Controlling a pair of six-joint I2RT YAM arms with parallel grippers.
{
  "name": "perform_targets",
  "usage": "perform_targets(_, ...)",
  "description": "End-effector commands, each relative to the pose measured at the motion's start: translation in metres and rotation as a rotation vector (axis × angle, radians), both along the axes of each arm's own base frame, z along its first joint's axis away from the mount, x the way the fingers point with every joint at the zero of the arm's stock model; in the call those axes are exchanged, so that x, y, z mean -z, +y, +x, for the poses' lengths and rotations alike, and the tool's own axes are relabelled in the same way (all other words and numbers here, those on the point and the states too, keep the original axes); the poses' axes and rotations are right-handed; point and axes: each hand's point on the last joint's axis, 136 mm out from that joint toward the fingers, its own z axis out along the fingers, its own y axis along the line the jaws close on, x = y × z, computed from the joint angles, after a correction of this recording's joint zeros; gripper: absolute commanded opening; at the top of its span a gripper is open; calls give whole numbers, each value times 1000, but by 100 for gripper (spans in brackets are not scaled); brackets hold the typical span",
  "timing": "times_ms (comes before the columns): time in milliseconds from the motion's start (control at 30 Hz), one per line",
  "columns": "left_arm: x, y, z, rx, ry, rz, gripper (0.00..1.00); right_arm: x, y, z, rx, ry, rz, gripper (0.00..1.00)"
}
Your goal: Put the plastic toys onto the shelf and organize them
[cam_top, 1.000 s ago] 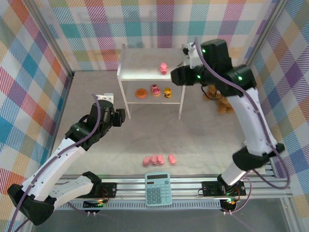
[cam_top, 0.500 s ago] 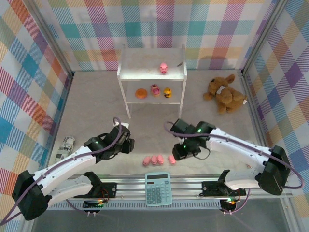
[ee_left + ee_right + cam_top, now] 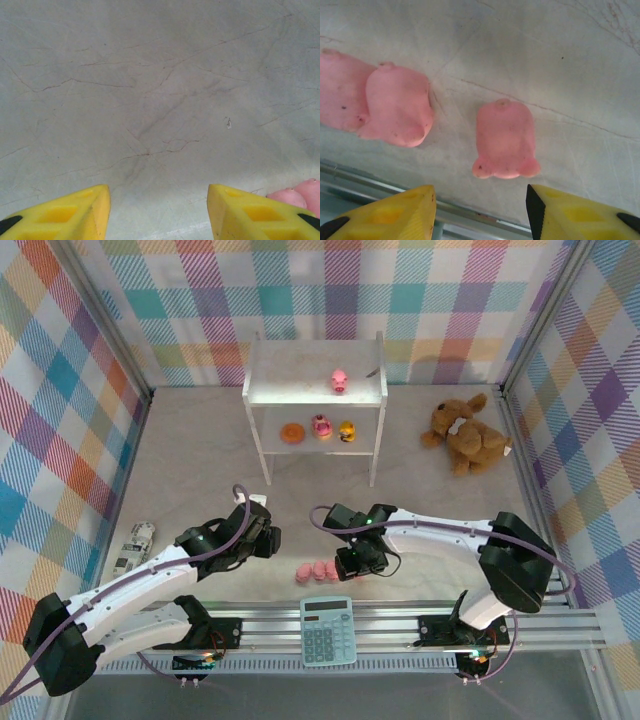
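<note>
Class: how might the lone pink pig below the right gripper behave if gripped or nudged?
Probably stiff and slippery: the pink pig looks like smooth moulded plastic. It lies flat on the table, so nudging should slide it, not roll it.

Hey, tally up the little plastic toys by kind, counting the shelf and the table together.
Pink pigs: 5
Orange ring: 1
Pink cupcake: 1
Yellow duck: 1
Total: 8

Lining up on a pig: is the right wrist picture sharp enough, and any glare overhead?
Right wrist: the lone pig is slightly soft but readable; yellow fingertips blurred. Top external: evenly lit, shelf pale, no harsh glare.
</note>
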Motion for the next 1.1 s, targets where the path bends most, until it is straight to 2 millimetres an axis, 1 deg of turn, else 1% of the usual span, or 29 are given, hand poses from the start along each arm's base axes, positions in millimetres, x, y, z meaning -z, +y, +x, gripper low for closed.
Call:
perform_targets(0, 1, 2, -3, -8, -3, -1, 54, -2, 1, 8, 28, -37, -20, 52)
perform_targets(100, -1, 3, -3, -8, -11, 0, 54, 0, -3, 8, 30, -42, -37, 52)
perform_targets(233, -3, 4, -1, -8, -19, 8, 54, 6, -8, 5, 30, -26, -58, 52)
perform_targets(367, -5, 3, 0, -6, -23, 11, 54, 10, -13, 6, 38, -27, -70, 52)
perform_targets(533, -6, 3, 2, -4, -27, 21, 54, 12, -13, 8, 40, -23, -62, 54)
perform_targets(600, -6, 3, 2, -2, -27, 24, 54, 15, -14, 7, 39, -11, -66, 55)
perform_targets(700, -6, 3, 3, -3, -27, 30, 54, 20, -15, 6, 39, 1, -71, 54)
perform_targets(900, -10, 5, 4, -6, -37, 41, 54, 23, -13, 7, 34, 7, -60, 40)
perform_targets(1000, -10, 7, 5, -9, -39, 51, 54, 23, -12, 9, 33, 5, -58, 31)
perform_targets(1067, -10, 7, 5, -10, -39, 55, 54, 24, -11, 9, 27, 7, -54, 23)
